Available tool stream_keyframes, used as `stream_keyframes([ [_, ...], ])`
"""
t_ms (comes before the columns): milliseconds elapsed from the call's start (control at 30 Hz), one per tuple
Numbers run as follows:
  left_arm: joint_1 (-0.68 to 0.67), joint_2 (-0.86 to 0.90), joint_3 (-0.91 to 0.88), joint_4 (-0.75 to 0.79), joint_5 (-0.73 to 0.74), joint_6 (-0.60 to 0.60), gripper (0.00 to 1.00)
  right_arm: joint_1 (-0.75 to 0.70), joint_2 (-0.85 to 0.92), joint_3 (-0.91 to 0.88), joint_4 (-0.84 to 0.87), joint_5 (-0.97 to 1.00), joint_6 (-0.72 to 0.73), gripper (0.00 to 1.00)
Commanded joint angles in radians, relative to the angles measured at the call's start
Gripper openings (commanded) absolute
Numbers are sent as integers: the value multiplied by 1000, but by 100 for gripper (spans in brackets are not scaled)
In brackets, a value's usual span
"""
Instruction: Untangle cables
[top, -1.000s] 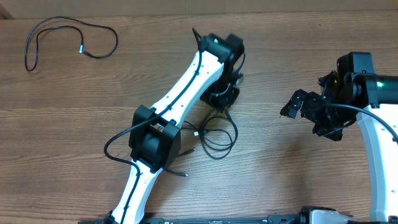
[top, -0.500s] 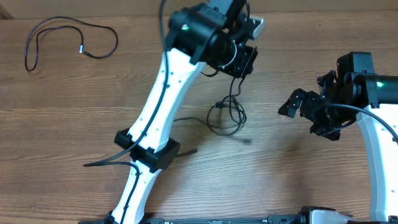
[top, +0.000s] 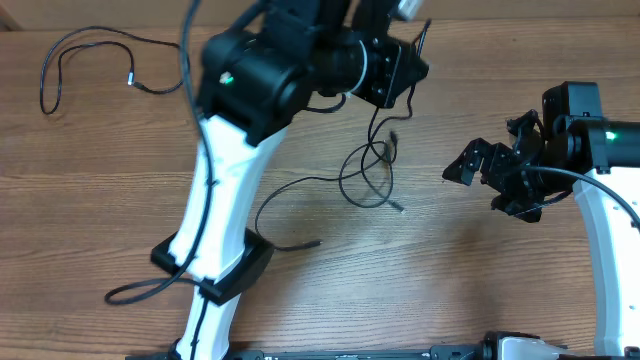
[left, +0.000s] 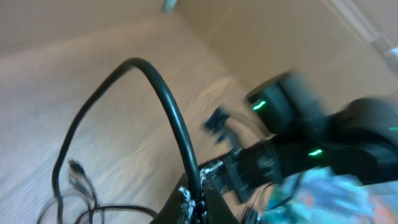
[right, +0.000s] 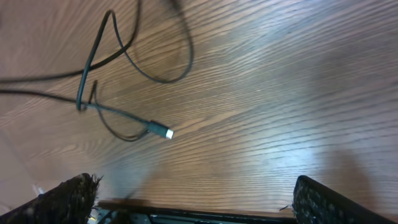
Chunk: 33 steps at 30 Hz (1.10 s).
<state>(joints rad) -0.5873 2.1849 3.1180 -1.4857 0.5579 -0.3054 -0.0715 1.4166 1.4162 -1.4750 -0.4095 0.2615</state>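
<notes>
A tangle of thin black cables (top: 365, 175) hangs from my raised left gripper (top: 405, 70) down to the wooden table, with a silver-tipped plug (top: 400, 207) resting on the wood. The left gripper (left: 199, 196) is shut on one black cable (left: 168, 106), which arches up from between its fingers. My right gripper (top: 490, 180) is open and empty at the right, apart from the tangle. The right wrist view shows the loops (right: 112, 68) and a silver-tipped plug (right: 166, 133) beyond the right gripper (right: 193, 199). A separate cable (top: 110, 65) lies at the far left.
A thicker black arm cord (top: 150, 285) loops near the left arm's base at the lower left. The left arm (top: 220, 190) spans the middle-left of the table. A loose cable end (top: 300, 243) lies beside it.
My left gripper has risen and moved right with the cable in it, pulling the tangle up and stretching it. The right gripper has shifted slightly left.
</notes>
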Motion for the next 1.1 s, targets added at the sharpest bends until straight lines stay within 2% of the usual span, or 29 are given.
stream_keyframes([
  [0, 5, -100, 24, 72, 23, -105, 4, -1, -6, -4, 16, -78, -2, 100],
  [233, 5, -174, 24, 229, 24, -260, 4, -1, -6, -4, 71, -236, -1, 100],
  [567, 3, -176, 19, 226, 39, -282, 4, -1, -6, -4, 161, -589, 6, 100],
  [733, 3, -176, 17, 266, 114, -331, 4, 10, -6, -4, 214, -479, 160, 100],
  [967, 5, -177, 17, 292, 112, -331, 4, 136, -6, -4, 234, -397, 176, 100],
  [1067, 4, -177, 17, 293, 113, -331, 4, 207, -6, -4, 238, -224, 312, 100],
])
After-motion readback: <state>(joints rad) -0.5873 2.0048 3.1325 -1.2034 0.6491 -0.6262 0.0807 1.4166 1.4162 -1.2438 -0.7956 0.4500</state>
